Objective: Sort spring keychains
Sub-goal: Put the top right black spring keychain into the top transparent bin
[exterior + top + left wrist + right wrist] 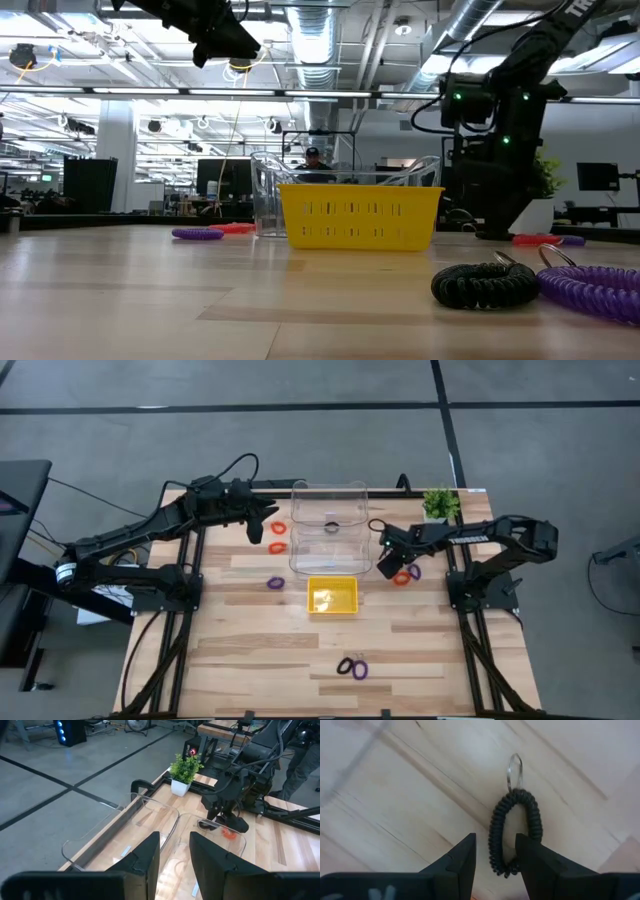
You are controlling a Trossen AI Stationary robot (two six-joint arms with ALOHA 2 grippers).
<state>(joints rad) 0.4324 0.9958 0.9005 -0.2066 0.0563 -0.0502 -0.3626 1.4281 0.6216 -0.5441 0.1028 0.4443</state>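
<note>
A black spring keychain (516, 831) with a metal ring lies flat on the table under my right gripper (495, 856). That gripper is open and points down, right of the clear bins (328, 525). Orange (401, 577) and purple (414, 571) keychains lie beside it. My left gripper (175, 855) hangs high over the table's far left, open and empty. Two orange keychains (277, 537) and a purple one (275, 583) lie left of the bins. A black (485, 285) and a purple keychain (595, 290) lie near the front edge. The yellow tray (332, 596) stands mid-table. My right gripper comes at the black keychain from above, pointing down. One side of the coil (495, 837) lies in the gap between the fingers, and the other side runs behind one finger (540, 865). I cannot tell whether a finger touches it.
Two clear plastic bins stand at the far middle of the table, just behind the yellow tray. A small potted plant (438, 505) sits at the far right corner. Bare wood stretches across the near half, around the black and purple pair.
</note>
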